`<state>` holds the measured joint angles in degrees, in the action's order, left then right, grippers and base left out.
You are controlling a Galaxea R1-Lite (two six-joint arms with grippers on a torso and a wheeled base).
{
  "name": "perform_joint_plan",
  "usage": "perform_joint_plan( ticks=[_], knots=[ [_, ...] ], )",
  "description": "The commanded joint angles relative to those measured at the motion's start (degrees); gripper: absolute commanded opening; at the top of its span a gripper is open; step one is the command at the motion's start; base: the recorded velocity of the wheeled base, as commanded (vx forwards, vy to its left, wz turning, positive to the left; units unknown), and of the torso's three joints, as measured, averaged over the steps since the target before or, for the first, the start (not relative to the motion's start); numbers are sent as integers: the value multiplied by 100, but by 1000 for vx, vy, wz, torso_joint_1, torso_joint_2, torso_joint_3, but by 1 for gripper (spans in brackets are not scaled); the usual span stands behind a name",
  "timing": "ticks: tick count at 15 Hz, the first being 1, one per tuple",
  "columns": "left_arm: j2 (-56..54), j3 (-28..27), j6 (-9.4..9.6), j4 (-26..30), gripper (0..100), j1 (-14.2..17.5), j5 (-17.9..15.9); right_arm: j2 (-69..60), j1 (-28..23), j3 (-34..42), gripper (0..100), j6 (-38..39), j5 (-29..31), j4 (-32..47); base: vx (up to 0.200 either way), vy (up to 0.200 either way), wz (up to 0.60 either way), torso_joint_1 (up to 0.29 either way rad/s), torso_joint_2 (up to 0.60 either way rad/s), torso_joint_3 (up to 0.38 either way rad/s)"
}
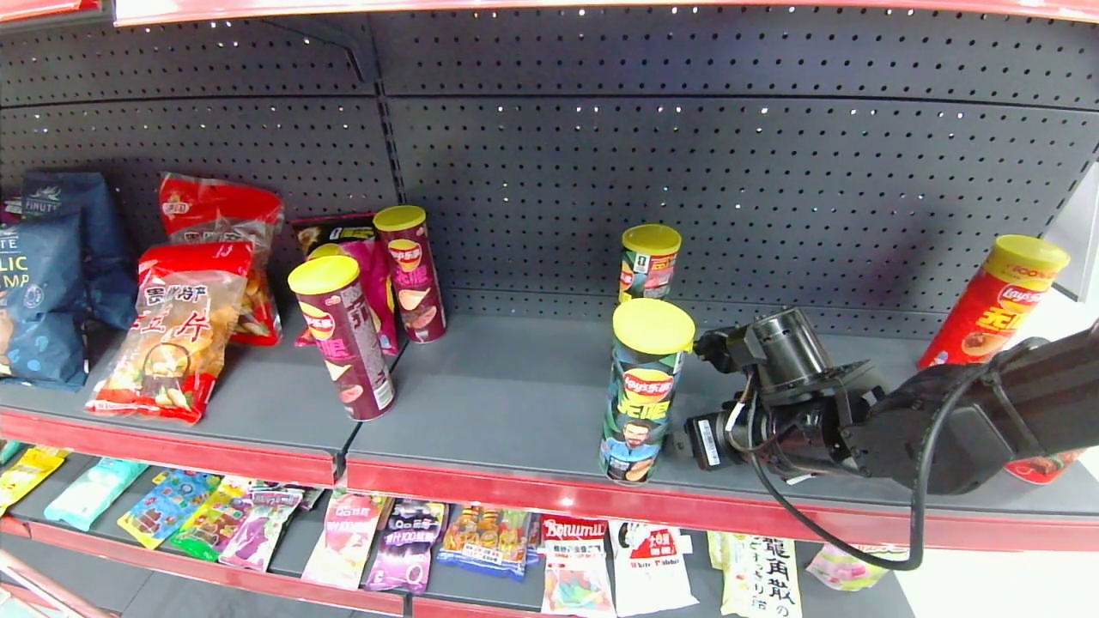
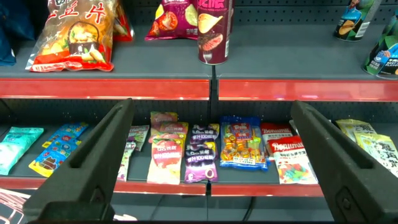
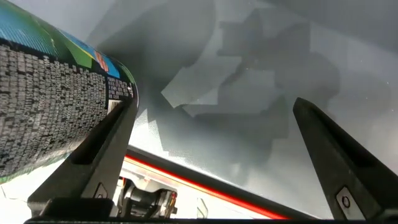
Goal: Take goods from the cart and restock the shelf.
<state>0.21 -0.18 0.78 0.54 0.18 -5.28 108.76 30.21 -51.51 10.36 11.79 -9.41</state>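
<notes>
Left end effector [image 2: 211,106] hung with its two dark fingers spread wide and nothing between them. It faced the lower shelf [image 2: 249,190], which held small bright candy packets [image 2: 202,158].

On the grey metal shelf with the red front lip [image 1: 515,386], the far left had dark blue snack bags [image 1: 43,283], then red crisp bags [image 1: 176,343]. Next came a purple crisp tube with a yellow lid [image 1: 343,343], with another purple tube [image 1: 412,270] behind it.

The one that mattered was the green cylindrical crisp tube with a yellow plastic lid [image 1: 646,403]. It stood upright at the shelf's front edge, around the middle, long axis vertical, lid up. Its label was dark green with a red-and-yellow logo patch and faced out. A second green tube [image 1: 648,262] stood behind it by the pegboard wall.

Right end effector [image 3: 212,102] sat low over the shelf, just right of the front tube, fingers wide apart and gripping nothing. The tube was beside one finger rather than between the two, and I couldn't tell if they touched. Far right was a red crisp tube with a yellow lid [image 1: 992,300].
</notes>
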Motion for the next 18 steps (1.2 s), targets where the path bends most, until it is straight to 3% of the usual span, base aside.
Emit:
perform_joint_plan(
  ticks=[1,14,18],
  knots=[
    [-3,1,1,8,100,-1,1,22,11,-61,100,1,-1,-8,0,0,0,0,0,0],
    [-3,1,1,-1,100,8,1,31,73,-79,100,1,8,-8,0,0,0,0,0,0],
    [-3,1,1,-1,100,-1,1,-259,64,264,100,-43,166,1,0,0,0,0,0,0]
  ],
)
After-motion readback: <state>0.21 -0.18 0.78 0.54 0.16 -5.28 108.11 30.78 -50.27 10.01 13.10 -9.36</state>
